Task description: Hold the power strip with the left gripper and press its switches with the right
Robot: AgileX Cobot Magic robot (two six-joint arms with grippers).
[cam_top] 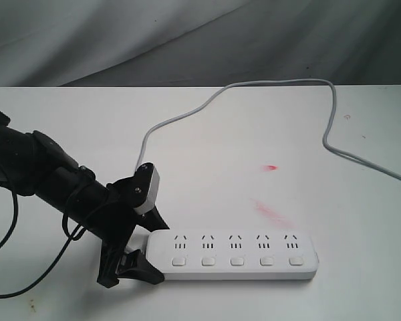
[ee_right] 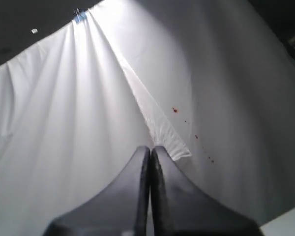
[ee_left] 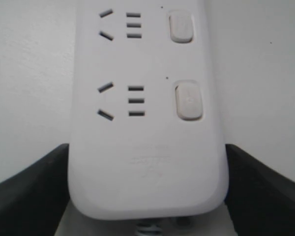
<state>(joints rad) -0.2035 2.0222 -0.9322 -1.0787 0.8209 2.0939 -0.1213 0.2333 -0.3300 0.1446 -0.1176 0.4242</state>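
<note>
The long white power strip (cam_top: pixel 234 254) lies on the white table (cam_top: pixel 361 134) near its front edge, sockets up. Its square switches (cam_top: pixel 237 261) run in a row along the near side. My left gripper (cam_top: pixel 152 249) clamps the strip's left end, one black finger on each long side. In the left wrist view the strip (ee_left: pixel 147 147) fills the gap between the fingers (ee_left: pixel 29 196), and two switches (ee_left: pixel 188 101) show. My right gripper (ee_right: pixel 151 150) is shut on nothing, facing a white cloth backdrop, and it does not appear in the exterior view.
The grey-white cord (cam_top: pixel 240 90) loops from the strip's left end toward the back of the table and off to the right. Two red smears (cam_top: pixel 272 167) mark the tabletop behind the strip. A grey cloth backdrop (cam_top: pixel 187 33) hangs behind.
</note>
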